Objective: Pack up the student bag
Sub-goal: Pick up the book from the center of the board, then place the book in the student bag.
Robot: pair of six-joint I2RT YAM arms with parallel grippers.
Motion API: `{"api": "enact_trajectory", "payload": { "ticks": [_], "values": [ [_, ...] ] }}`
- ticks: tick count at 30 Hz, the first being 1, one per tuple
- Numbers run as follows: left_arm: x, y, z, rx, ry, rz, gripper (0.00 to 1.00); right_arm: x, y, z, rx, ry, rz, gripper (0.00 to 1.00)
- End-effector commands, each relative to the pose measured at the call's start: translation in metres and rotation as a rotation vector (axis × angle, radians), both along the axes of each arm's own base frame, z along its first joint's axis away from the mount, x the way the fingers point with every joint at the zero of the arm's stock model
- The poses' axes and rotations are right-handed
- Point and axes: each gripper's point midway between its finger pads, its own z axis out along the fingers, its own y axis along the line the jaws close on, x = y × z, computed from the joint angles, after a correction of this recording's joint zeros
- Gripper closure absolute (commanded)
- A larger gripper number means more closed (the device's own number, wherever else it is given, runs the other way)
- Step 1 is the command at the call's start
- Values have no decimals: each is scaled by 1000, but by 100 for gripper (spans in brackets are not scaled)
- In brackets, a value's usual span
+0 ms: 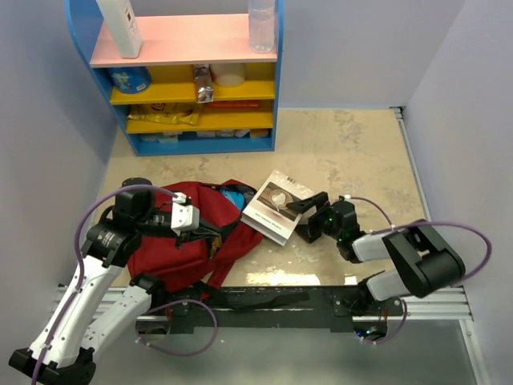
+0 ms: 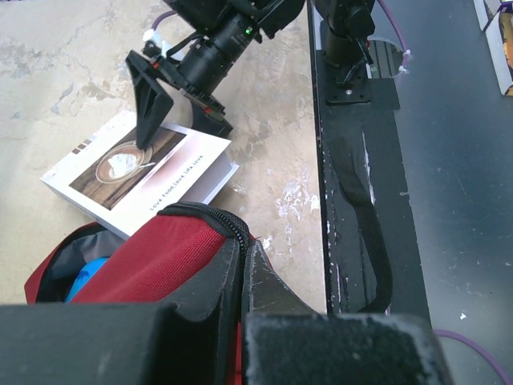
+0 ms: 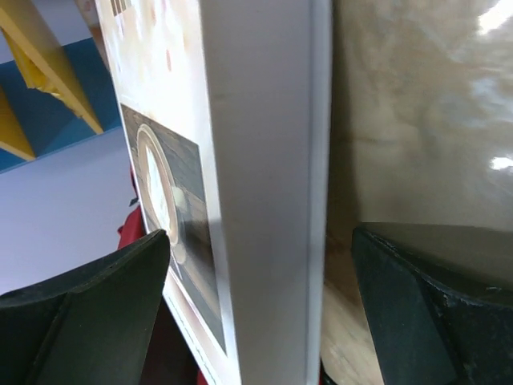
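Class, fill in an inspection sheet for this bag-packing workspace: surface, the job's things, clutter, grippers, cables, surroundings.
Surface: beige marbled tabletop, with glossy patches near the front rail.
Job's things: dark red fabric backpack lying open with a blue object inside; white paperback with a coffee-cup cover flat beside it.
Clutter: clear plastic bottle, white carton and blue tin, all on the shelves.
Grippers: left gripper shut on the backpack's zipped rim; right gripper open, jaws either side of the paperback's edge.
Cables: purple cables loop along both arms.
Surroundings: blue shelf unit with pink and yellow shelves at the far side; pale walls.
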Motion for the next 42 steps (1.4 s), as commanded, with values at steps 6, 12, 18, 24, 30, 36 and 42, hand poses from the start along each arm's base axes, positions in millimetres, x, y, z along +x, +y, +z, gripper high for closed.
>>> {"api": "enact_trajectory", "payload": {
  "ticks": [6,12,18,24,30,36,42],
  "values": [
    [-3,-4,20,-46,-60,-51,100,32,41,47,166,-186,58,54],
    [2,-4,14,-33,-52,-32,100,9,42,65,132,-225,149,83],
    [6,-6,13,-34,-46,-34,100,-27,39,75,76,-193,253,71],
    [9,-7,26,-54,-62,-27,100,-61,59,57,115,-32,370,67],
    [1,-8,41,-83,-72,-57,100,-70,83,70,209,11,438,65],
    [-5,-7,40,-82,-77,-81,100,-62,134,105,319,-58,619,66],
    [-11,-4,31,-55,-67,-92,100,-63,162,151,463,-191,748,70]
  ]
}}
